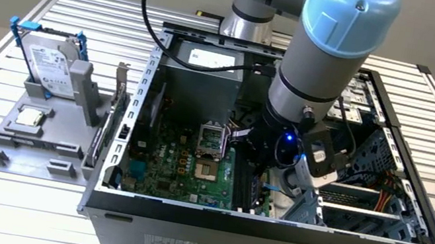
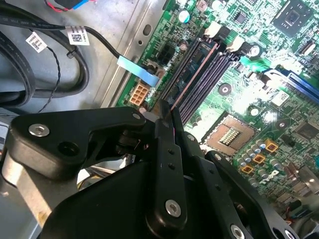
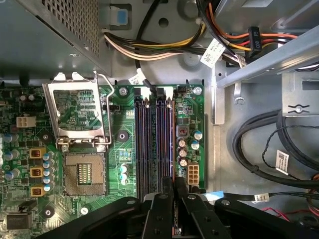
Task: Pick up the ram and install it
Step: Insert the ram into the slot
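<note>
Black gripper (image 3: 174, 191) fills the foreground in the first wrist view, fingers (image 2: 172, 130) clenched on the ram (image 3: 174, 180), a thin dark edge pinched between them. Just beyond the jaws run the memory slots (image 3: 155, 144), and the ram lines up over one. Further off sits the open processor socket (image 3: 83, 173). The second wrist view adds a blue-tagged cable (image 2: 137, 70) beside the jaws. The exterior view alone shows the hard drive (image 1: 53, 66), outside the case (image 1: 269, 237).
</note>
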Controlling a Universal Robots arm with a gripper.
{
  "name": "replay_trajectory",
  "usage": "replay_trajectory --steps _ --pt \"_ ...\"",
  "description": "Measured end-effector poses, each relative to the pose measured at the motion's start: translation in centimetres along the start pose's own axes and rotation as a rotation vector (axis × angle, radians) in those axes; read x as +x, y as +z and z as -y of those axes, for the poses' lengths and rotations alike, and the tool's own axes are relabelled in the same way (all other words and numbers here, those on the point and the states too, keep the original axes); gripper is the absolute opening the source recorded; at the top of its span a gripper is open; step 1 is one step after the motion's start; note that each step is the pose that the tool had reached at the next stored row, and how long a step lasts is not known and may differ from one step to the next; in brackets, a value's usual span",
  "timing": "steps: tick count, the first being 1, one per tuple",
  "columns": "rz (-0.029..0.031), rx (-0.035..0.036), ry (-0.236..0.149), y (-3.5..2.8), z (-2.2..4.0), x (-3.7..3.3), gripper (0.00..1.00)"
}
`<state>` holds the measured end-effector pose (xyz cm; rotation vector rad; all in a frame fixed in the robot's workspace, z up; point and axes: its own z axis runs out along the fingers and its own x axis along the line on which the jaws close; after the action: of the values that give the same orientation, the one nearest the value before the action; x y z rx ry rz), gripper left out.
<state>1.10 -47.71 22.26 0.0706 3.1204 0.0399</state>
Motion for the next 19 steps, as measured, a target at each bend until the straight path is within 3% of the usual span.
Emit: replay_trajectory --steps 19 --pt "-0.0006 -0.0014 -0.007 0.04 0.03 0.01 0.00"
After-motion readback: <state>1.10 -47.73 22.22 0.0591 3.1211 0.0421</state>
